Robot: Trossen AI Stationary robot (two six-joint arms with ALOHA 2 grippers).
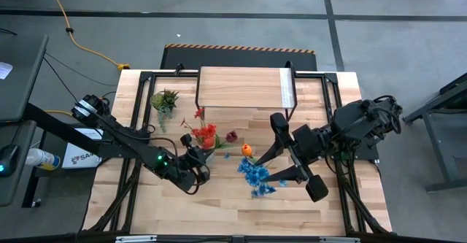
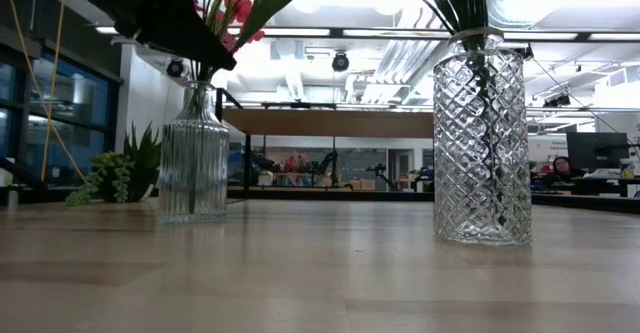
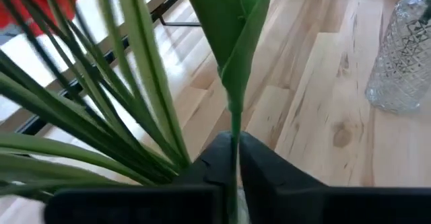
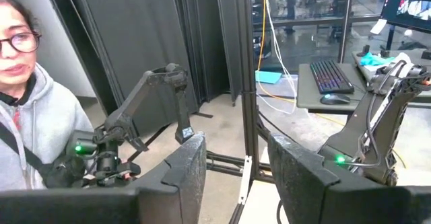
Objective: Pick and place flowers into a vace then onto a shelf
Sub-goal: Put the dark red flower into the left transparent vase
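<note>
A ribbed glass vase (image 2: 193, 153) holds the red flower cluster (image 1: 206, 135) with its long green leaves. My left gripper (image 1: 197, 164) is right beside it, just above its mouth in the low view, and is shut on a green flower stem (image 3: 234, 126). A diamond-cut vase (image 2: 482, 138) holds more green stems. From above, the blue cluster (image 1: 255, 174), orange tulip (image 1: 246, 149) and dark pink bud (image 1: 231, 136) show between the two arms. My right gripper (image 4: 236, 167) is raised high over the table's right side, open, with nothing between its fingers. The shelf (image 1: 244, 87) stands at the far edge. My left gripper pinches a thin green stem (image 3: 234, 143) between its two fingers, just below a folded leaf (image 3: 236, 35). The fingers come from the table's left, slanting a little downward, and lie across the stem. The stem stands roughly upright above the ribbed vase; its bloom is outside the wrist view.
A small spiky potted plant (image 1: 164, 101) stands at the far left, beside the shelf's black legs. Bare wooden tabletop (image 1: 241, 210) lies along the near edge. A person in a grey hooded top (image 4: 30, 116) shows beyond the table in the right wrist view.
</note>
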